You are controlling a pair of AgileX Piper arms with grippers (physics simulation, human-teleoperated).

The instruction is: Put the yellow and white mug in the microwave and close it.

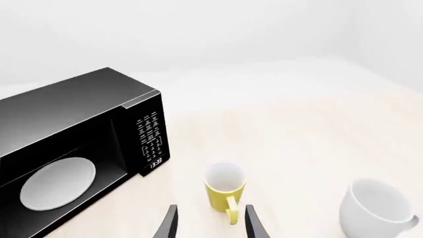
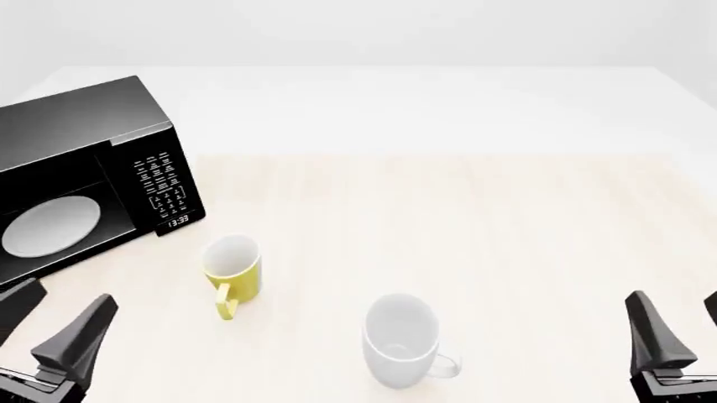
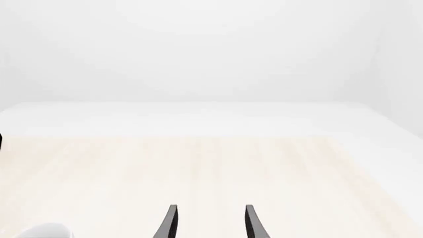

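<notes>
Your left hand (image 2: 50,323): fingers apart, holding nothing, near the microwave (image 2: 79,180).
Your right hand (image 2: 677,323): fingers apart, bare.
Yellow and white mug (image 2: 232,273): upright on the table (image 2: 505,235), just before the microwave's button panel.

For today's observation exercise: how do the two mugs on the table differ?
The yellow mug is white above and yellow below; the white mug is white all over. The yellow mug looks smaller. It stands nearer the microwave, the white mug farther right. Both stand upright, untouched, with handles towards the arms' side.
</notes>
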